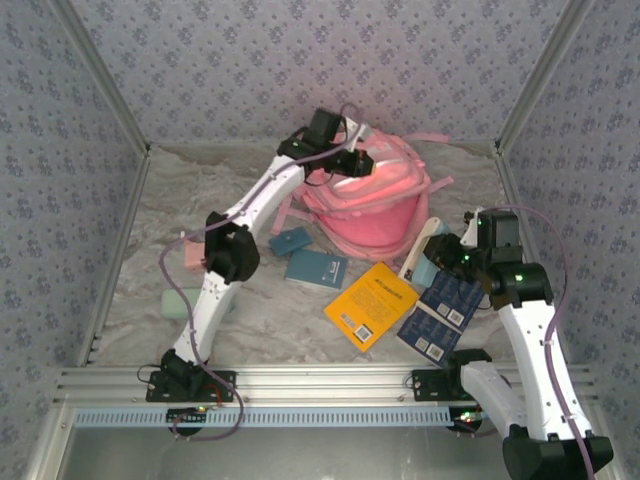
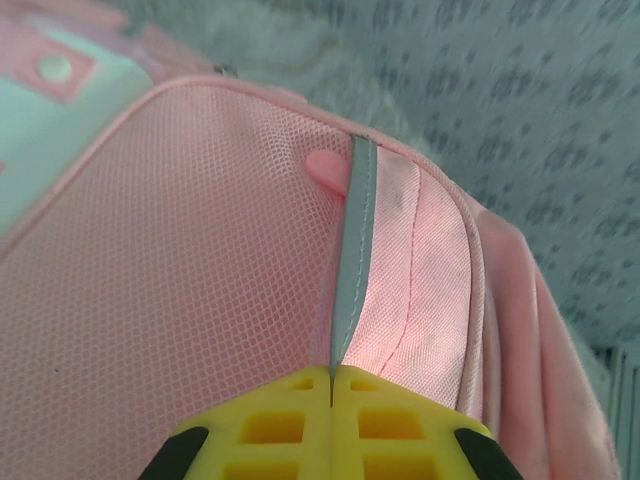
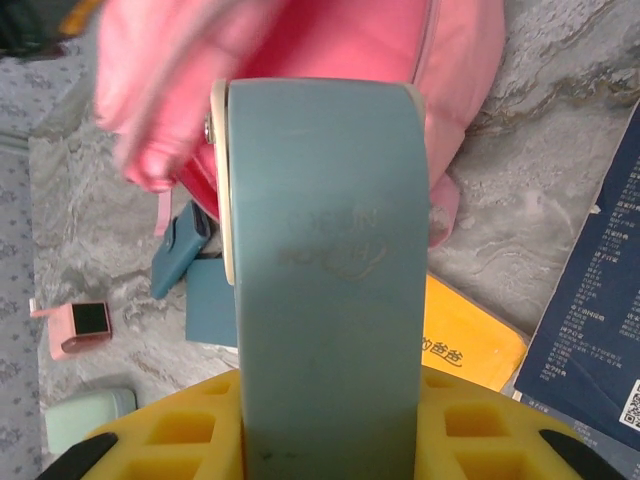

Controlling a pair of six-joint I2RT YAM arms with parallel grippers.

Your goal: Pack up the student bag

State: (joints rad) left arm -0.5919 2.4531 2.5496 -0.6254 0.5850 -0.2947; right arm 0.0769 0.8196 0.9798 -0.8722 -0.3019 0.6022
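Note:
The student bag [image 1: 372, 205], pink and soft, lies at the back middle of the table. My left gripper [image 1: 352, 160] is at its top edge. In the left wrist view, the yellow fingers [image 2: 270, 420] are shut on the grey-white trim [image 2: 352, 250] that runs beside the bag's pink mesh [image 2: 180, 300]. My right gripper [image 1: 445, 258] hovers to the right of the bag, shut on a grey-blue case [image 3: 325, 270] with a cream edge. The case stands up between the yellow fingers [image 3: 480, 430] and hides much of the bag [image 3: 300, 50] behind it.
In front of the bag lie a yellow book [image 1: 370, 303], two dark blue books [image 1: 440, 310], a teal notebook [image 1: 316, 268] and a small teal wallet [image 1: 291, 241]. A small pink box [image 1: 193, 253] and a pale green item [image 1: 180, 300] sit at the left.

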